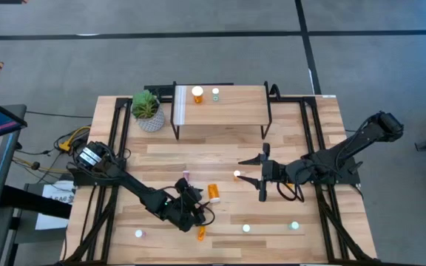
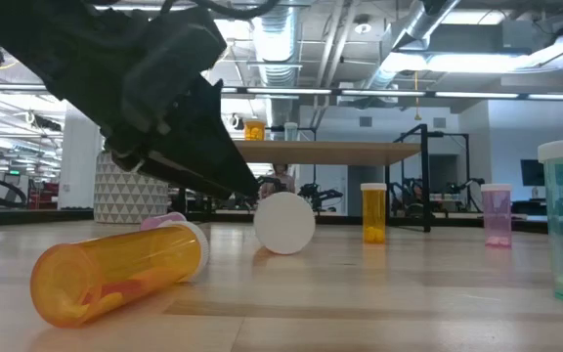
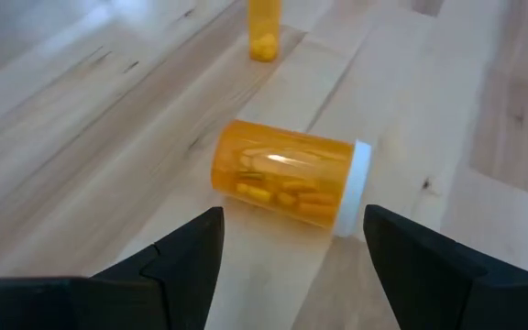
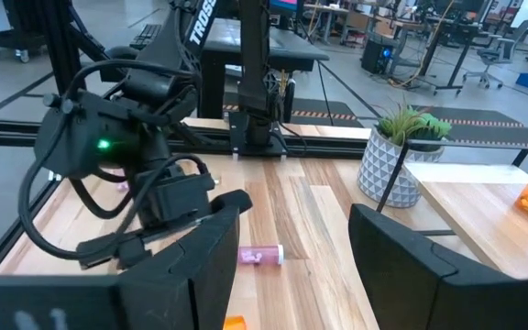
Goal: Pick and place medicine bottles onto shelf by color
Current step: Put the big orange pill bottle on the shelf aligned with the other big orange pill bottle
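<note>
Beside the released left pincer's (image 3: 287,266) fingers lies an orange bottle (image 3: 287,179), probably light, stiff and slippery; grip its body. Right pincer (image 1: 261,176) is also released.

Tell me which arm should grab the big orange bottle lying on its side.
Left. The left gripper is open right beside the lying orange bottle, fingers framing it. The right gripper hangs open farther off, near the shelf.

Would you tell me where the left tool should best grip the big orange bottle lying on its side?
Grip the orange bottle across its round body, clear of the white cap, coming down from above. The open left tool hangs beside it.
</note>
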